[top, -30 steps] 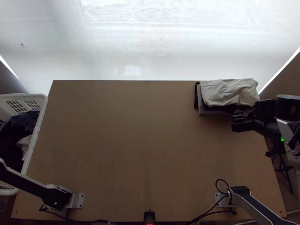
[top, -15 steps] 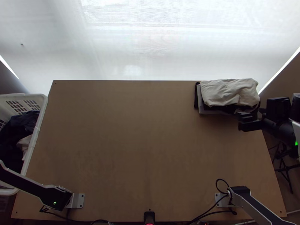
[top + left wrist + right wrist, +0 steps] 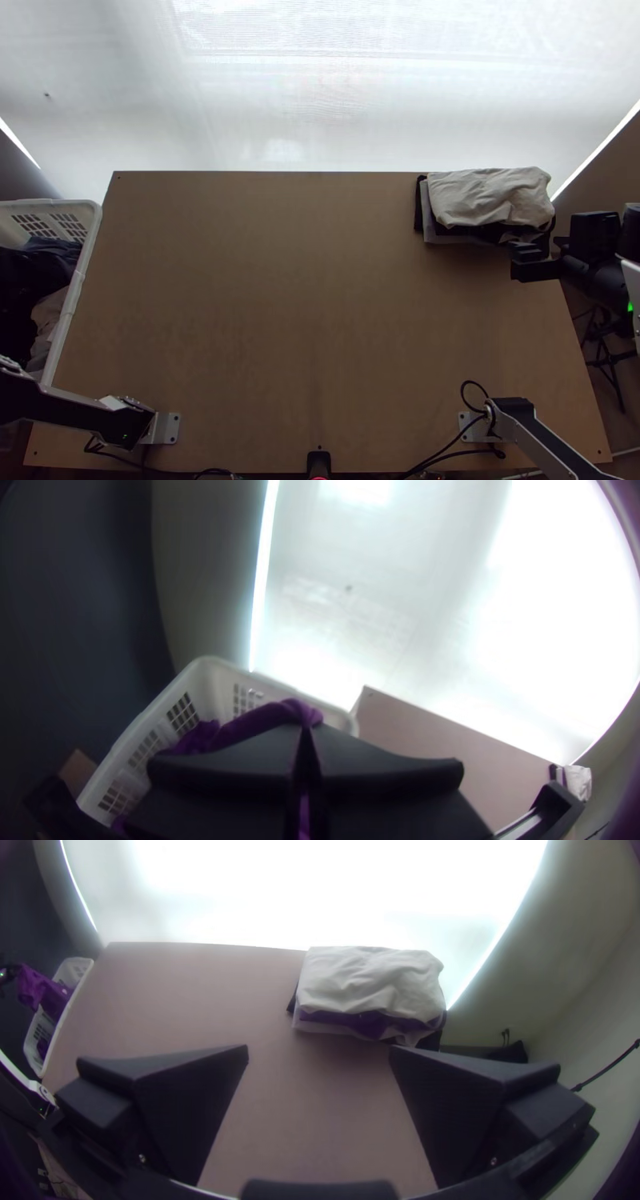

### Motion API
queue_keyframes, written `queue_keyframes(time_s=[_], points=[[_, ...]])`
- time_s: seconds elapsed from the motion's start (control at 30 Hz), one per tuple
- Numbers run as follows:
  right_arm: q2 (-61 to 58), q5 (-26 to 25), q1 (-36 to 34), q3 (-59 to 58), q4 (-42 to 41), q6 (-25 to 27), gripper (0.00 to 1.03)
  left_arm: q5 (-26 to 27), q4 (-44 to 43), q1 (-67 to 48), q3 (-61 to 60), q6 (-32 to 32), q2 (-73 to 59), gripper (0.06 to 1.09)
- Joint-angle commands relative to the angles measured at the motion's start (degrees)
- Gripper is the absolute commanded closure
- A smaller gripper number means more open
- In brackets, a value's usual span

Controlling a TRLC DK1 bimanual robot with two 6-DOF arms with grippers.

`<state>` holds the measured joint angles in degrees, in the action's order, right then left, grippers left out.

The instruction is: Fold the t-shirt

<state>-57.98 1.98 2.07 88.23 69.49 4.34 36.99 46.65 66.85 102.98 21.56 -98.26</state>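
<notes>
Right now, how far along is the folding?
Looks done: a folded stack at the table's far right corner, cream cloth on top.
In hand: left gripper pinches a bunched garment by the basket; can't confirm it's the t-shirt. Right gripper is open and empty.
To do: likely spread, fold, stack.

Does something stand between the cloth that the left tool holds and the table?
Yes: the basket's side wall, beside the table. The cloth, pinched in the left tool, hangs over the basket and probably must pass above that wall.
</notes>
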Motion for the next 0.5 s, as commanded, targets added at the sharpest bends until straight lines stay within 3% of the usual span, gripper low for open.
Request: queue_keyframes(time_s=[0.0, 0.13, 0.33, 0.47], points=[[2.25, -0.04, -0.22, -3.94, -1.47, -0.38, 0.04, 11.08, 0.72, -8.05, 0.29, -8.03, 17.31, 1.05], [3.4, -0.04, -0.22, -4.73, -1.73, -0.38, 0.04, 11.0, 0.72, -16.58, 1.44, -10.4, 21.27, 1.05], [5.59, -0.04, -0.4, -5.96, -2.52, -0.21, 0.04, 10.82, -0.51, -30.81, 10.93, -22.62, 22.14, 1.05], [7.0, -0.04, -1.01, -7.28, -2.61, -0.03, 0.04, 10.29, -1.04, -42.33, 13.74, -27.19, 22.06, 1.05]])
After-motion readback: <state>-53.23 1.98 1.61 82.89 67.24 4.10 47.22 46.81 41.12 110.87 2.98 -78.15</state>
